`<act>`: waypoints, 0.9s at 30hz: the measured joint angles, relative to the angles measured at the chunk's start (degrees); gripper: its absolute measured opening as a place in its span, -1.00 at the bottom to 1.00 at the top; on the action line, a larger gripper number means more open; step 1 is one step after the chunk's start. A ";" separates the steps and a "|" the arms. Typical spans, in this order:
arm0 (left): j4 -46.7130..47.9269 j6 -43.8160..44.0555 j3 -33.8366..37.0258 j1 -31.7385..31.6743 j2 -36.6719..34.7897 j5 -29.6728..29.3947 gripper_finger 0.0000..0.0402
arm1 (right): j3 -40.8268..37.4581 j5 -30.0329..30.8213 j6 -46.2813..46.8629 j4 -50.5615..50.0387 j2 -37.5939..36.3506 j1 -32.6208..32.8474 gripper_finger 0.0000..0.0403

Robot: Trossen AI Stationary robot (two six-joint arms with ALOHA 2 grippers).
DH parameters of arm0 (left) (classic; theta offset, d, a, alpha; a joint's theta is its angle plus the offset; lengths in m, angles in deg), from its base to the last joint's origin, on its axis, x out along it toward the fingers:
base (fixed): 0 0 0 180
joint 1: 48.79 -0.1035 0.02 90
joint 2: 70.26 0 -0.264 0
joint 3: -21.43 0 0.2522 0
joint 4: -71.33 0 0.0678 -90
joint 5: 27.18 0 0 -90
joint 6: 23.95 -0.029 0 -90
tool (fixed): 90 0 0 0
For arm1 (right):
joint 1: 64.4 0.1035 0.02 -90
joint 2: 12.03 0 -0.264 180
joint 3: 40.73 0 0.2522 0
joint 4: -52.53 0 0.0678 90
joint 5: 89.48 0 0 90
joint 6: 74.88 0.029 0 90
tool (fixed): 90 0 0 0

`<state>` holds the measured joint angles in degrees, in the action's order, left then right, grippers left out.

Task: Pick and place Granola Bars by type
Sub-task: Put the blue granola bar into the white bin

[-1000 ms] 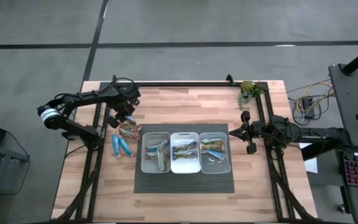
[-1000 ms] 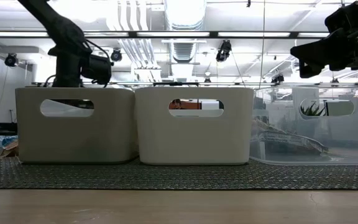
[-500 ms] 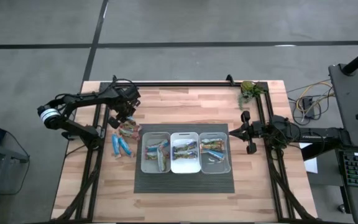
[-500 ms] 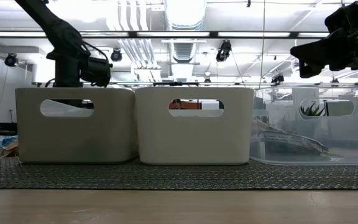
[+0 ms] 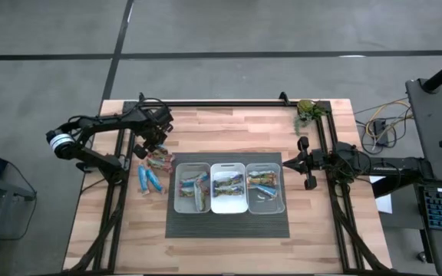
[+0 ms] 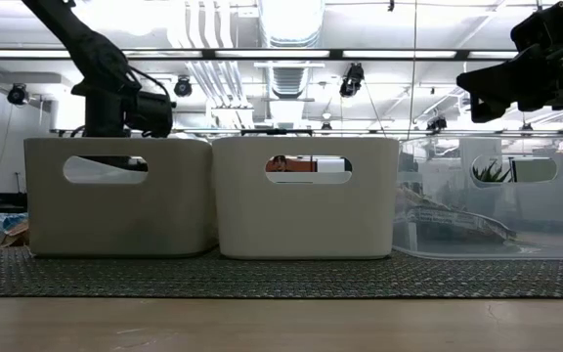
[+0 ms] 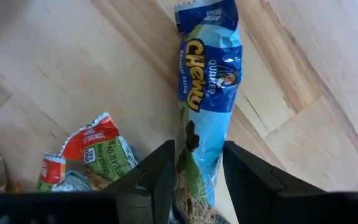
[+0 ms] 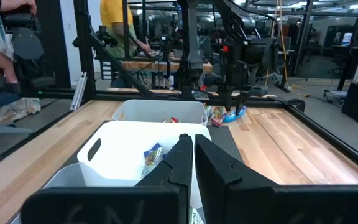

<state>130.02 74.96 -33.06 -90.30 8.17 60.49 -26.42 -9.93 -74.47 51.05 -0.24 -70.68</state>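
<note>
blue-wrapped bar sat between the fingers of the left gripper, still part open around its lower end, at the far-left of the wooden table just beyond the loose pile. sorting judged partly done: the left bin, middle bin and right bin on the dark mat each already held several granola bars. still unsorted: a few blue bars and mixed wrappers lay on the wood left of the bins, including a red-marked wrapper beside the bar between the fingers. right gripper hung just right of the right bin, fingers pressed together and holding nothing. remaining work: grip the bar and carry it to its bin, then clear the pile.
</note>
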 joint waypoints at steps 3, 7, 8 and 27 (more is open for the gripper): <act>-0.43 -0.31 0.42 0.00 0.00 -0.07 -0.42 | 0.00 0.01 -0.01 0.00 0.00 -0.01 -0.96; -0.44 -0.33 0.81 0.00 0.00 -0.07 -0.42 | 0.00 -0.01 -0.01 0.01 0.00 0.01 -0.96; -0.45 -0.33 0.81 0.00 0.00 -0.07 -0.42 | 0.00 -0.01 -0.01 0.01 0.00 0.01 -0.96; -2.14 -0.37 0.81 0.09 1.94 0.81 -0.42 | 0.00 0.00 -0.01 0.00 0.00 0.00 -0.96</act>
<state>127.88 74.59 -32.25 -90.22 10.11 61.31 -26.42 -9.93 -74.47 51.05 -0.24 -70.68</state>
